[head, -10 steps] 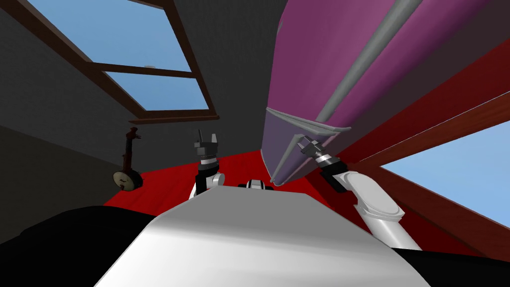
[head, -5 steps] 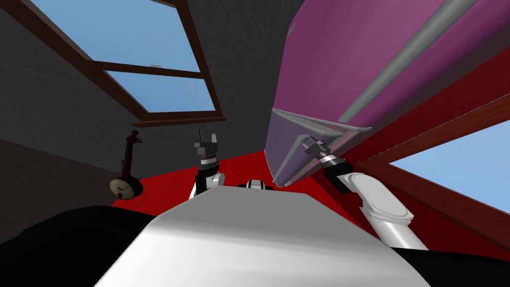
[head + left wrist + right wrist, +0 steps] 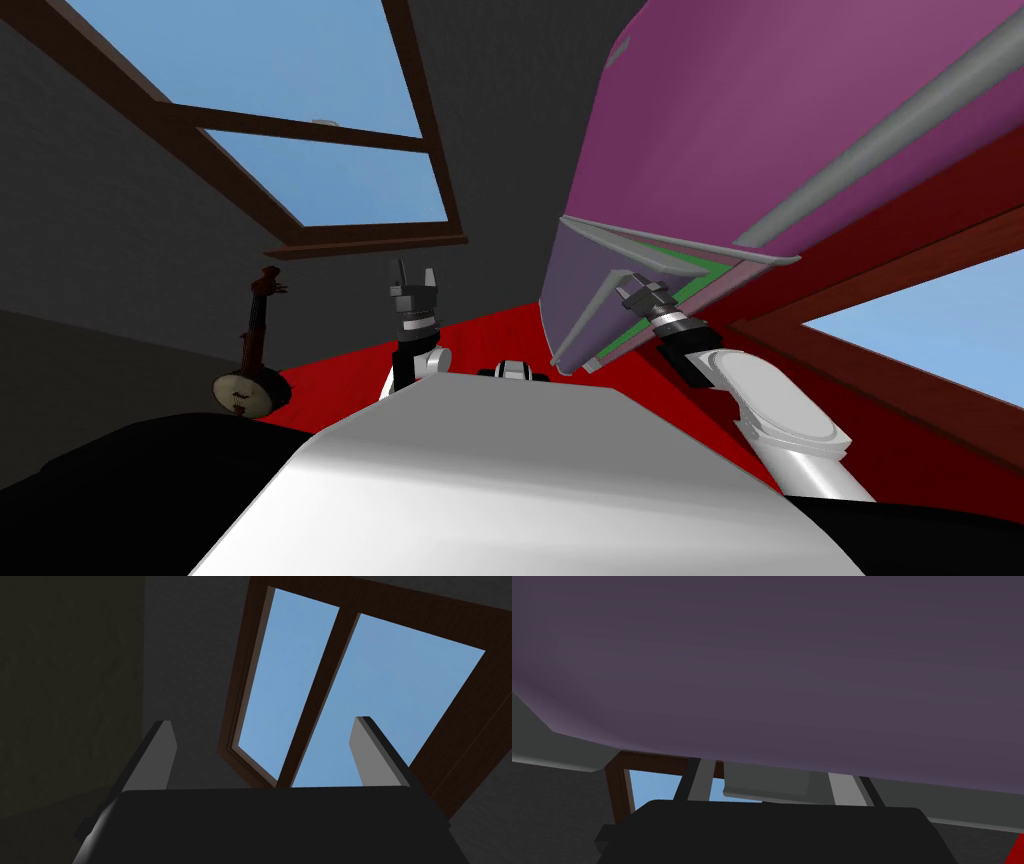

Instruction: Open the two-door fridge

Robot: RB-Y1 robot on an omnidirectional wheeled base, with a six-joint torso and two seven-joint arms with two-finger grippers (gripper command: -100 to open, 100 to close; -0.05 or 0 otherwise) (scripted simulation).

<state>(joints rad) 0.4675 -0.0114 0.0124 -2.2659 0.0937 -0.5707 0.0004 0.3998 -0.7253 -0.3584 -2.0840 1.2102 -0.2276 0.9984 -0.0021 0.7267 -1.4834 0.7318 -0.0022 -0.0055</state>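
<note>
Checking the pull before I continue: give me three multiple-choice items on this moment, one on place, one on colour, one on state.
1. The right gripper is at: A the handle of the lower door; B the window; C the floor.
2. The strip in the door gap is: A yellow; B green; C blue.
3. The left gripper is: A shut on the handle; B shut, empty; C open.

Answers: 1 A, its fingers grip the grey bar. 2 B, green shows between the door and the fridge body. 3 C, its fingers stand wide apart, holding nothing.
</note>
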